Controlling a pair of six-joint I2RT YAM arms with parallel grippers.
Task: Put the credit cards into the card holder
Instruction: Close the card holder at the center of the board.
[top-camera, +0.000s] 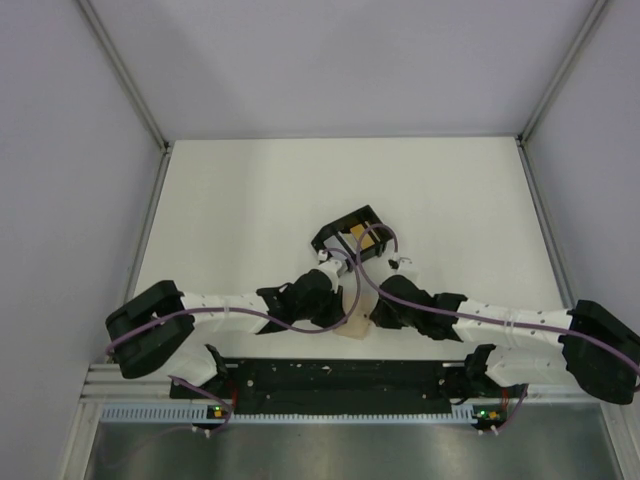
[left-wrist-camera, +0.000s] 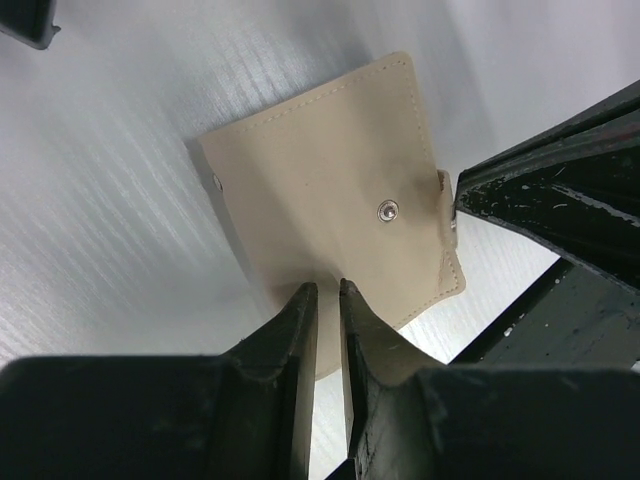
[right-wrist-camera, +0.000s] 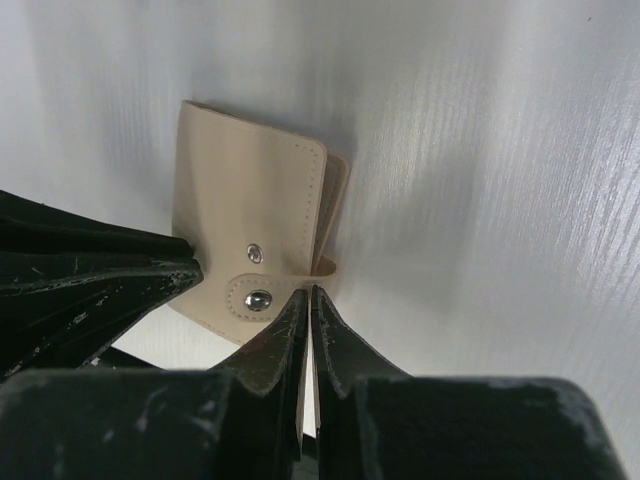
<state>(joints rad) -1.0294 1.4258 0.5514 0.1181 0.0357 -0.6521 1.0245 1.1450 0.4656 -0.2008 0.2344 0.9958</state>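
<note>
The tan card holder (top-camera: 356, 327) lies on the white table near the arms' bases, between both grippers. In the left wrist view the card holder (left-wrist-camera: 330, 170) shows two metal snaps, and my left gripper (left-wrist-camera: 327, 290) is closing on its near edge. In the right wrist view my right gripper (right-wrist-camera: 307, 292) is shut on the card holder (right-wrist-camera: 245, 190) at the root of its snap strap (right-wrist-camera: 258, 298). Both grippers (top-camera: 345, 318) (top-camera: 372, 318) are mostly hidden under the wrists in the top view. A yellow-orange credit card (top-camera: 364, 240) sits in a black tray (top-camera: 335, 232) beyond them. The blue card is not visible.
The black square tray stands just beyond the wrists at mid table. Purple cables loop over both arms. The right gripper's finger (left-wrist-camera: 560, 200) shows beside the holder in the left wrist view, and the left gripper's finger (right-wrist-camera: 90, 280) shows in the right wrist view. Metal frame rails border the table.
</note>
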